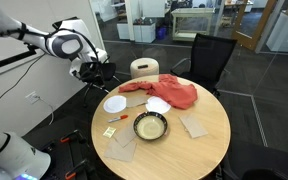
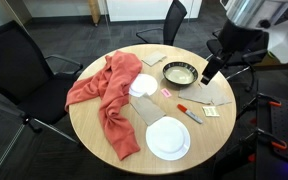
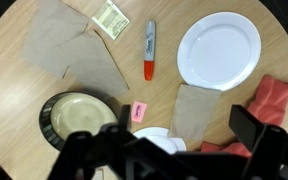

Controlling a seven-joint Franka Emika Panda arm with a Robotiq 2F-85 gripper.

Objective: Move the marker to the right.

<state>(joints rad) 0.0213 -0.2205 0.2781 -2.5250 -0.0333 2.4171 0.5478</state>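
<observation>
The marker (image 3: pixel 149 50) lies flat on the round wooden table (image 3: pixel 14 60), with a whitish body and a red end. It also shows in both exterior views (image 1: pixel 113 118) (image 2: pixel 190 112), between the white plate (image 3: pixel 219 50) and the yellowish tag (image 3: pixel 111 18). My gripper (image 3: pixel 159 140) hangs well above the table. It is open and empty, clear of the marker. In the second exterior view it appears near the dark-rimmed bowl (image 2: pixel 179 72).
A big red cloth (image 2: pixel 104 95) covers one side of the table. Brown paper napkins (image 3: pixel 64 45), a pink note (image 3: pixel 138 112) and a small white dish (image 2: pixel 144 83) lie around the bowl (image 3: pixel 76 115). Black office chairs (image 2: pixel 19 60) stand around the table.
</observation>
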